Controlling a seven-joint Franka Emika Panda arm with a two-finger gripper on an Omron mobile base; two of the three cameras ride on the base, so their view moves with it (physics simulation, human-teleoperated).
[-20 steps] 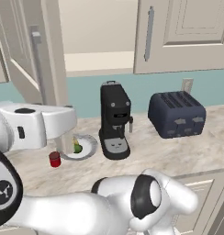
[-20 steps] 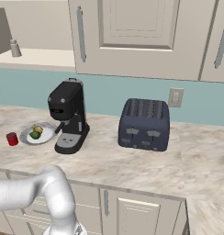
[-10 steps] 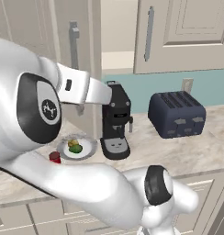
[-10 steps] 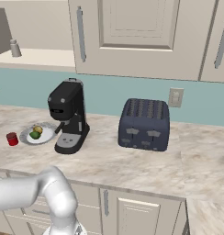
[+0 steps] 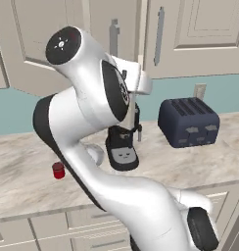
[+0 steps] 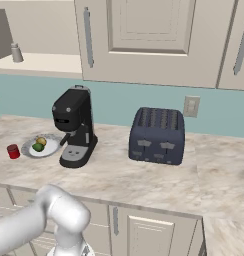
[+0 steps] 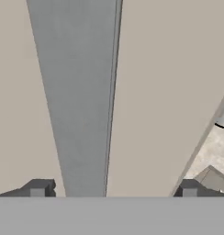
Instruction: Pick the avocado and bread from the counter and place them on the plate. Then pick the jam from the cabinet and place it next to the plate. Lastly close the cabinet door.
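Comparing with a second earlier, the arm (image 5: pixel 92 122) was seen swung right along with the cabinet door (image 5: pixel 48 44), which was nearly shut. The jam (image 6: pixel 13 151) stood on the bench (image 6: pixel 159 180) at the plate's 9 o'clock, with avocado (image 6: pixel 38 147) and bread (image 6: pixel 42 141) on the plate, so only the door closing was judged left. The fingers (image 7: pixel 38 189) were spread fully wide, nothing held, a beige panel (image 7: pixel 164 82) close ahead; contact could not be told.
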